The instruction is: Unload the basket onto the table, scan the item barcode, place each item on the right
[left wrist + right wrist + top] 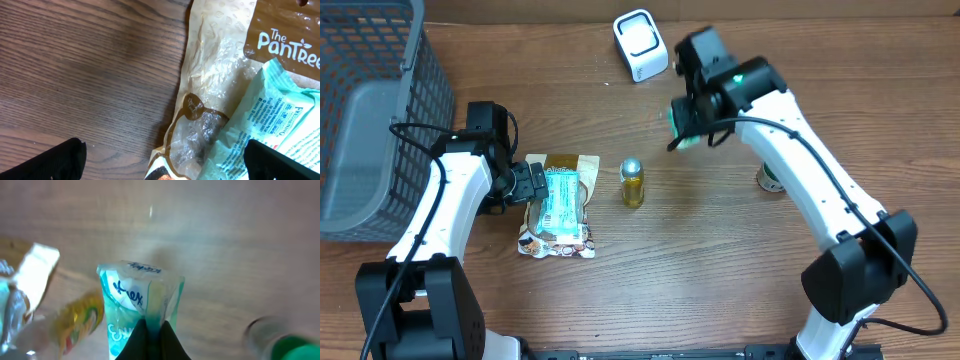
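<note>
At table 12 o'clock, white scanner (640,45); at its 5 o'clock, right gripper (151,336) pinching teal tissue pack (140,305), a green blur overhead, print showing only on right wrist. Toward 9 o'clock, left gripper (533,184) spread over brown pouch (215,75), pouch lettering legible only on left wrist.

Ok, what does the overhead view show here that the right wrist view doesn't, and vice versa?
Only overhead: the grey basket, the white scanner, and the left claw open at the brown pouch. Only right wrist: the lettering on the held teal packet. Both: that packet, the gold bottle, and a green-topped container, blurred in the wrist view.
</note>
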Robot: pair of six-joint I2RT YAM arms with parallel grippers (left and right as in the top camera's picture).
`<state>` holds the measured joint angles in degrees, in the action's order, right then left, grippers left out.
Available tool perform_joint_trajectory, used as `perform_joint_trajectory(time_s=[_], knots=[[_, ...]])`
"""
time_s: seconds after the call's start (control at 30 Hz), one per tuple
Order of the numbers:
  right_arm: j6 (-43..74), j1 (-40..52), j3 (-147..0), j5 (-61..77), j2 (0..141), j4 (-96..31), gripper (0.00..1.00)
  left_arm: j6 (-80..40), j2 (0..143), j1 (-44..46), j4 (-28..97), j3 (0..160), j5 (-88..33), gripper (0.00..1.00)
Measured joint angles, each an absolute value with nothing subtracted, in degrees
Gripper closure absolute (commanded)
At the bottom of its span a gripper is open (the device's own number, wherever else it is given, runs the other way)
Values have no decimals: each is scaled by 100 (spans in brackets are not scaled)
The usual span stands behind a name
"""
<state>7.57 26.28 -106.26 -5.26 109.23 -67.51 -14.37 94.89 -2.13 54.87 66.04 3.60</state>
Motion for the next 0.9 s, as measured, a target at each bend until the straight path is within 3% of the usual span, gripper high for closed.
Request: perform_joint_trajectory(time_s=[0.2,0.9], knots=[[-93,2628,-11233,-1074,10857,-6499,96,-1437,9489,-213,5489,6604,360,1],[-2095,2628,-11255,-1400,10906,-4101,96,-1437,9489,-213,5492,6604,360,1]])
